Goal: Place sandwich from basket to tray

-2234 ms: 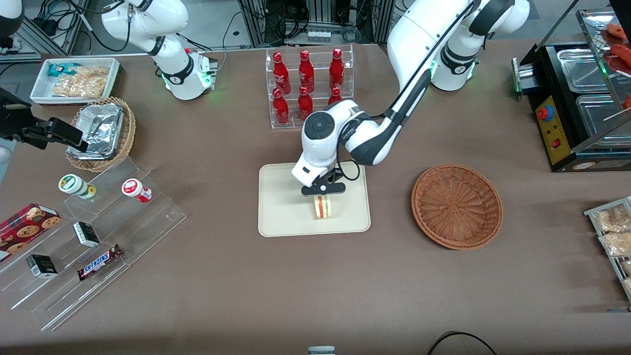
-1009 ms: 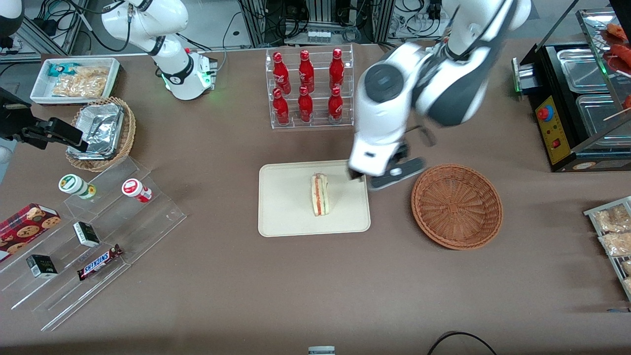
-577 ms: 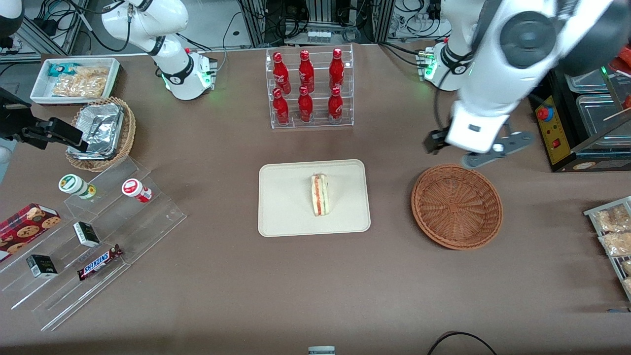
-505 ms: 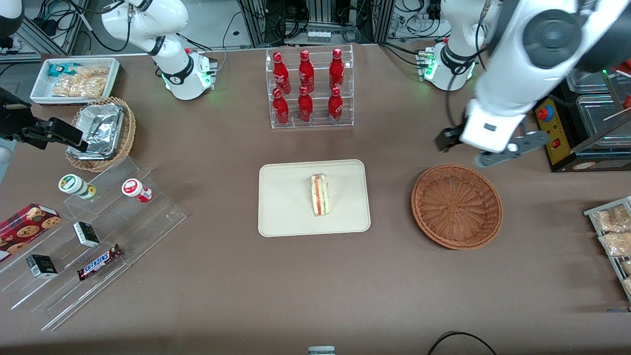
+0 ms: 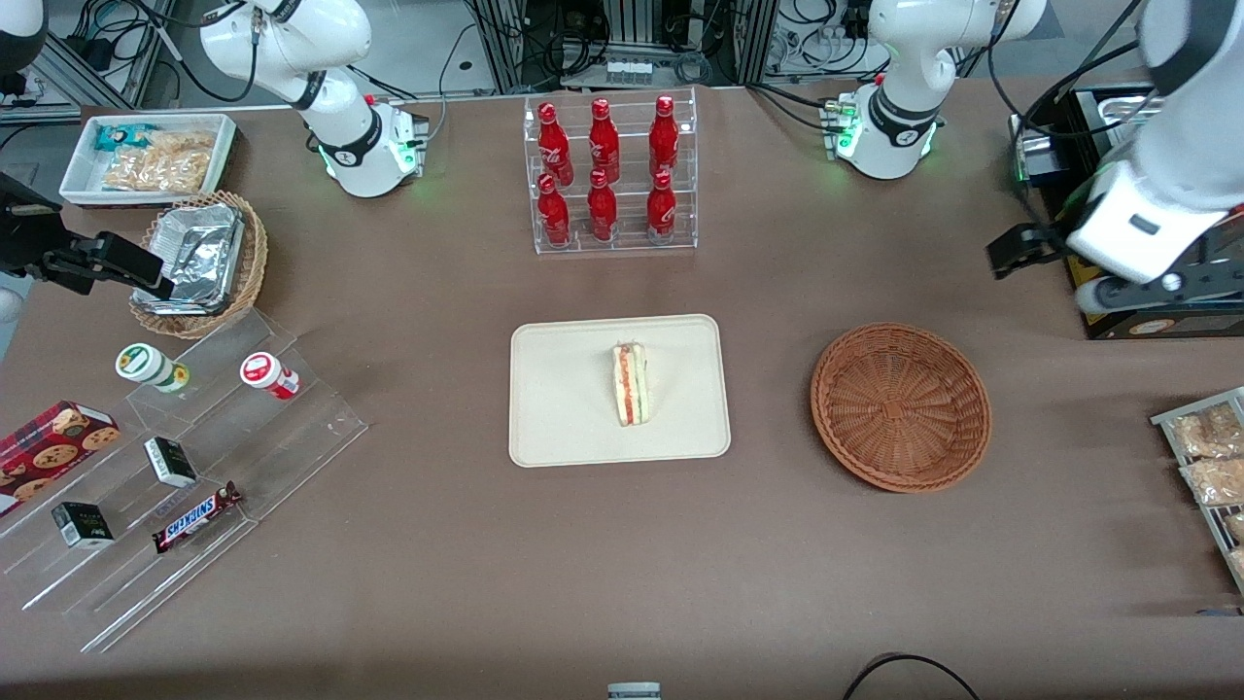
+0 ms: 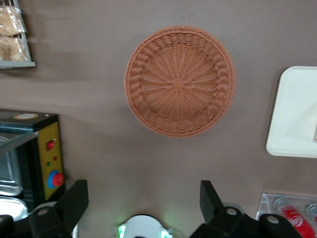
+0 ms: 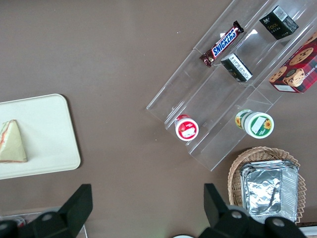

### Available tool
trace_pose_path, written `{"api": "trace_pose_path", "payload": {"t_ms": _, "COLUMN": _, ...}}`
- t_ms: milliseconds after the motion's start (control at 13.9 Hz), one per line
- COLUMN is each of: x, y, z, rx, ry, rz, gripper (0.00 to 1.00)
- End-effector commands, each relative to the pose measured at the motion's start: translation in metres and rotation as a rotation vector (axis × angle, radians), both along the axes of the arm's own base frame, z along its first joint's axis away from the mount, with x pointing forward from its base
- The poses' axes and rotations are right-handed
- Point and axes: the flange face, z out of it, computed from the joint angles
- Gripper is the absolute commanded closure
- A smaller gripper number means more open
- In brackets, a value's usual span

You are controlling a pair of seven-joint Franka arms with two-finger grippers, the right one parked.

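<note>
Well apart from the gripper (image 6: 140, 206), toward the parked arm's end of the table: the sandwich (image 5: 632, 383), lying on the cream tray (image 5: 564, 408), cut edge with red-orange and green filling turned up, untouched by anything. Seen also from the right wrist as a pale triangular wedge (image 7: 11, 143) resting on the tray (image 7: 49, 134) near its rim. Between sandwich and gripper, nearer the front camera than the gripper: the reddish-brown wicker basket (image 5: 901, 405), round and shallow, nothing in it, standing on the brown tablecloth (image 5: 486, 564) apart from the tray. Directly under the wrist camera's gaze: the same basket (image 6: 179, 81), with a corner of the tray (image 6: 294, 114) just beside it. Up high at the working arm's end of the table, over the edge of the black food warmer (image 5: 1118, 194): the gripper (image 5: 1157, 287), raised clear of everything, clutching nothing. Black fingers (image 6: 75, 201) spread wide, with bare cloth showing through the gap. Farther from the front camera than the tray: an acrylic rack of red bottles (image 5: 607, 170).
</note>
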Motion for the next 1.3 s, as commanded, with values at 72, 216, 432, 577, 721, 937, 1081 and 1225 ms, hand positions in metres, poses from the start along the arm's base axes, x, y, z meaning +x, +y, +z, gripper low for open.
{"api": "trace_pose_path", "payload": {"t_ms": 72, "x": -0.026, "y": 0.025, "z": 0.008, "rx": -0.016, "ry": 0.006, "rz": -0.053, "gripper": 0.00}}
{"api": "trace_pose_path", "payload": {"t_ms": 216, "x": -0.027, "y": 0.024, "z": 0.008, "rx": -0.016, "ry": -0.003, "rz": -0.049, "gripper": 0.00}}
{"api": "trace_pose_path", "payload": {"t_ms": 432, "x": -0.018, "y": 0.019, "z": 0.010, "rx": -0.054, "ry": -0.013, "rz": -0.050, "gripper": 0.00}}
{"api": "trace_pose_path", "payload": {"t_ms": 577, "x": -0.006, "y": 0.020, "z": 0.014, "rx": -0.073, "ry": -0.032, "rz": -0.054, "gripper": 0.00}}
{"api": "trace_pose_path", "payload": {"t_ms": 721, "x": 0.004, "y": 0.010, "z": 0.015, "rx": -0.070, "ry": -0.038, "rz": -0.068, "gripper": 0.00}}
{"api": "trace_pose_path", "payload": {"t_ms": 937, "x": 0.010, "y": 0.014, "z": 0.017, "rx": -0.066, "ry": -0.046, "rz": -0.067, "gripper": 0.00}}
{"api": "trace_pose_path", "payload": {"t_ms": 1081, "x": 0.011, "y": 0.021, "z": 0.016, "rx": -0.044, "ry": -0.050, "rz": -0.061, "gripper": 0.00}}
{"api": "trace_pose_path", "payload": {"t_ms": 1225, "x": 0.011, "y": 0.022, "z": 0.017, "rx": -0.050, "ry": -0.053, "rz": -0.055, "gripper": 0.00}}
